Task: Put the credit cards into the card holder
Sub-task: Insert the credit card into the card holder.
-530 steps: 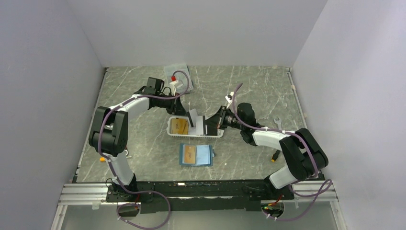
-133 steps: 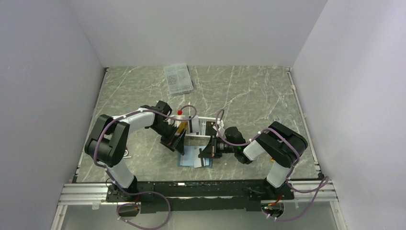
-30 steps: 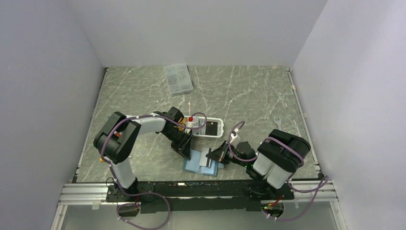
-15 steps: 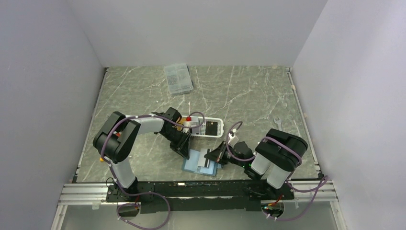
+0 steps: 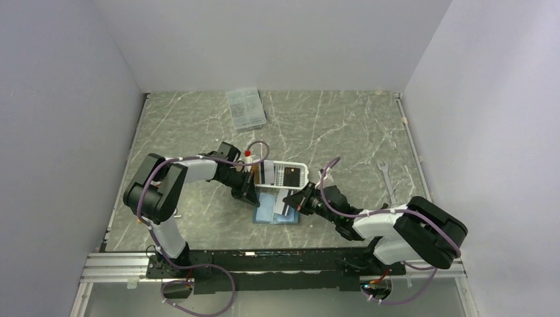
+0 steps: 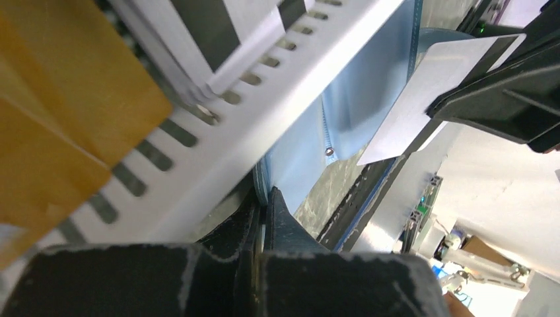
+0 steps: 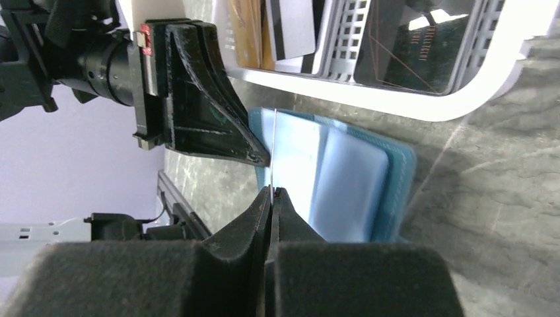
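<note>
While the card holder point(image 7: 343, 178), open on the near side of the white basket point(image 7: 422, 105), is pinched at its left edge by the left gripper point(image 6: 264, 198), a pale card point(image 6: 429, 92) is clamped above it in the right gripper point(image 7: 271, 191), not yet slotted, with other cards point(image 7: 290, 26) left in the basket.

Plain pale lavender walls point(image 5: 277, 39) enclose a grey-green veined tabletop point(image 5: 343, 125) on 3 sides under even light.

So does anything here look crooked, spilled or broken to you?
Nothing spilled or broken. The only oddity: the card holder lies tight against the white basket, its edge pinched by the left claw.
</note>
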`<state>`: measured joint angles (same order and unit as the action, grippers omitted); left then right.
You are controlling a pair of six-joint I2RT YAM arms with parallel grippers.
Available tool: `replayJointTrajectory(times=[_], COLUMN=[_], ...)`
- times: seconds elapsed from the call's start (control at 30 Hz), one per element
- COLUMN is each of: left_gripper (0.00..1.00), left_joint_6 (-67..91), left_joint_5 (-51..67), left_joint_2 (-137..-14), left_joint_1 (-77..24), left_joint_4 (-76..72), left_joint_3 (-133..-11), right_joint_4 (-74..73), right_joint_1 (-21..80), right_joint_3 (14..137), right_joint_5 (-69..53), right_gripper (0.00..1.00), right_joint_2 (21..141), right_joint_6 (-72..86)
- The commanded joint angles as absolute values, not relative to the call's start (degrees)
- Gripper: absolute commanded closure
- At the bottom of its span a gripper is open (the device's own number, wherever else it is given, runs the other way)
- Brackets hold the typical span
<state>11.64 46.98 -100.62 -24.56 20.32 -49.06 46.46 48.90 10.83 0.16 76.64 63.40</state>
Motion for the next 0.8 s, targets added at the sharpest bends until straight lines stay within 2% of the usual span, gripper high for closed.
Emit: replayJointTrajectory(times=[0.0, 0.3, 0.53, 0.77], left_gripper=[1.0, 0.99, 0.98, 0.98], left_joint_6=[14.0, 13.9, 13.9, 13.9], left_joint_5=[46.8, 46.6, 46.5, 45.9], left_joint_2=[-100.4, -98.0, -98.0, -98.0], left_joint_1=[-23.8, -25.0, -25.7, -25.8], left_joint_4=[15.1, 14.8, 14.9, 14.9], left_joint_3=[-48.3, -45.1, -44.5, -44.4], right_joint_4=[42.4, 52.7, 55.9, 66.4], right_joint_1=[49.2, 50.1, 50.1, 49.6], right_joint_3=[11.7, 8.9, 7.2, 4.5], right_joint_5=[2.6, 3.1, 4.0, 3.7], right_gripper=[1.0, 1.0, 1.0, 1.0], right_joint_2=[76.0, 83.6, 84.6, 87.0], right_joint_6=[62.0, 64.4, 65.5, 67.7])
